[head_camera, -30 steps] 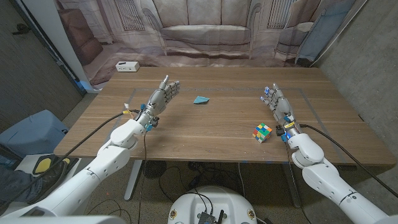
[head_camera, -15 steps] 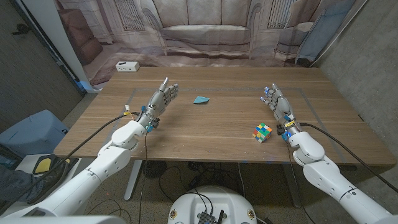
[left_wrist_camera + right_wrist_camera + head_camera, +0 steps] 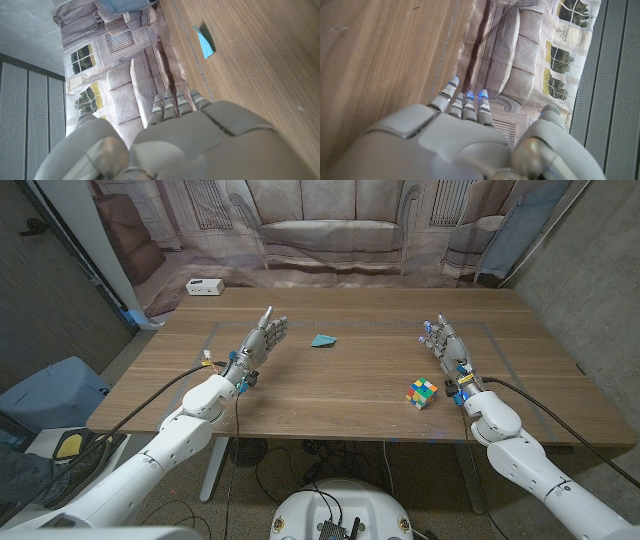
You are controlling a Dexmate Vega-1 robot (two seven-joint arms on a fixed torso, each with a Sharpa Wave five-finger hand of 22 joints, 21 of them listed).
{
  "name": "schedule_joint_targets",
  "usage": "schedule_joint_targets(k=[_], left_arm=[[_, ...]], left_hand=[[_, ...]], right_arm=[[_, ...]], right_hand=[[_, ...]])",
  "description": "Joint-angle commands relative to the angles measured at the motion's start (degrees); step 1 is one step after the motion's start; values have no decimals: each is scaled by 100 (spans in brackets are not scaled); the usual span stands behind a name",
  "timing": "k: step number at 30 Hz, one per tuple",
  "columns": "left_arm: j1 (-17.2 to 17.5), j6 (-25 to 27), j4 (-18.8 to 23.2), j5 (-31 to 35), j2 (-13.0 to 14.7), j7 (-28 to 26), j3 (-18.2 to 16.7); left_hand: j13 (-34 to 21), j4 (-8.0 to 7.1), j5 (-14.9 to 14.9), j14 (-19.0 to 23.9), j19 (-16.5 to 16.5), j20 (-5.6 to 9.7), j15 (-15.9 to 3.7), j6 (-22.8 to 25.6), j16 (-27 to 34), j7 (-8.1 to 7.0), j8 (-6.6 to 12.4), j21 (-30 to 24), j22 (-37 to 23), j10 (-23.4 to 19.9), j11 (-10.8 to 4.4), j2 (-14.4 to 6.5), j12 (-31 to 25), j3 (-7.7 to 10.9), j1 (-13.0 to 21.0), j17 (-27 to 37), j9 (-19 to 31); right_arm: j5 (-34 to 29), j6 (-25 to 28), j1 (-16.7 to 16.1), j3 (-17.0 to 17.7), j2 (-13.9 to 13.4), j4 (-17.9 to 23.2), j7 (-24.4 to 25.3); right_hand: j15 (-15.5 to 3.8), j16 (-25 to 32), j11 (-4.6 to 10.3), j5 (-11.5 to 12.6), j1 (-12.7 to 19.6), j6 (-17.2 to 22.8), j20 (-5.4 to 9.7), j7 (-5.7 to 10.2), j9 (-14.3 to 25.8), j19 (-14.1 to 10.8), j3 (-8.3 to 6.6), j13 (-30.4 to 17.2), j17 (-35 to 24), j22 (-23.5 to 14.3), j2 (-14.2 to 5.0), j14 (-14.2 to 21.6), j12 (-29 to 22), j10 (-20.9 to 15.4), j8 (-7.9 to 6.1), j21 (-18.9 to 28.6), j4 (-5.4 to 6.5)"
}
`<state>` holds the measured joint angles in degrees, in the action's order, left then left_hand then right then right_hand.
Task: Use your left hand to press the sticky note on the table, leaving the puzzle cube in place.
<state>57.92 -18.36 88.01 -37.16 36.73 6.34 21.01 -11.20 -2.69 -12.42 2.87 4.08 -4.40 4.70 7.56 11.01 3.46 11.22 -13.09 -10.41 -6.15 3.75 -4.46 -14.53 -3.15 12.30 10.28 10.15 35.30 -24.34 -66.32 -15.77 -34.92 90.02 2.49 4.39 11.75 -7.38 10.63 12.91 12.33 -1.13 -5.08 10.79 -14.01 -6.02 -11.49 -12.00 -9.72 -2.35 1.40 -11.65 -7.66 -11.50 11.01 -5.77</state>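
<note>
Item: sticky note (image 3: 323, 340), blue, lying on the wooden table (image 3: 340, 395) in its far middle part; one corner looks slightly lifted, though the head view is too small to be sure. Nothing touches it. In the left wrist view the note (image 3: 204, 42) shows as a blue slip on the wood, apart from the fingertips (image 3: 176, 103).

Item: left hand (image 3: 259, 340), beside the sticky note on the robot's left, near it but not in contact. Fingers extended and apart, holding nothing, reaching toward the far edge of the table.

Item: puzzle cube (image 3: 422, 392), multicoloured, well apart from the sticky note, nearer the robot and toward its right.

Item: right hand (image 3: 446, 345), just beyond the puzzle cube on its right, well apart from the sticky note. Fingers straight and spread, gripping nothing; blue lights at the fingertips (image 3: 468, 94).

Item: white box (image 3: 204, 286), at the table's far left corner, beyond the left hand from the sticky note.
</note>
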Motion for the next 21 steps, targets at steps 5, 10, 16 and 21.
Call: schedule_joint_targets(k=[5,10,16,21], left_arm=[[37,-137,-126,-38,-26,53,-52],[54,-153,-115,-37,-13,60,-62],[89,-139,-80,-53,18,76,-71],[124,-136,-55,-74,54,104,-86]], left_hand=[[0,29,-2,9,-59,-18,-24,84,13,-1,3,3,2,-49,-7,-20,12,-17,74,7,12],[0,33,-1,20,-62,-28,-17,104,15,-23,7,12,2,-60,8,-26,17,-14,82,7,12],[0,37,0,22,-59,-40,-11,112,13,-23,6,22,3,-72,11,-33,21,-10,90,6,13],[-1,40,1,26,-55,-62,-15,123,12,-30,8,31,3,-76,9,-40,26,-6,97,6,13]], right_arm=[[-34,-65,64,-73,83,-59,21],[-55,-36,70,-92,74,-31,35],[-68,-14,62,-113,82,10,66],[-107,-30,10,-122,92,66,125]], right_hand=[[15,1,24,46,6,-77,-4,142,6,-40,-15,2,7,-23,-24,6,4,9,29,18,-40],[18,6,28,46,9,-71,-7,100,6,-45,-16,2,8,-22,-27,20,-4,-9,26,20,-44],[17,10,18,47,15,-64,-12,88,6,-50,-19,2,8,-22,-33,31,-6,-14,24,22,-47],[21,11,10,47,15,-62,-15,90,6,-57,-20,2,8,-22,-36,33,-7,-15,23,24,-47]])
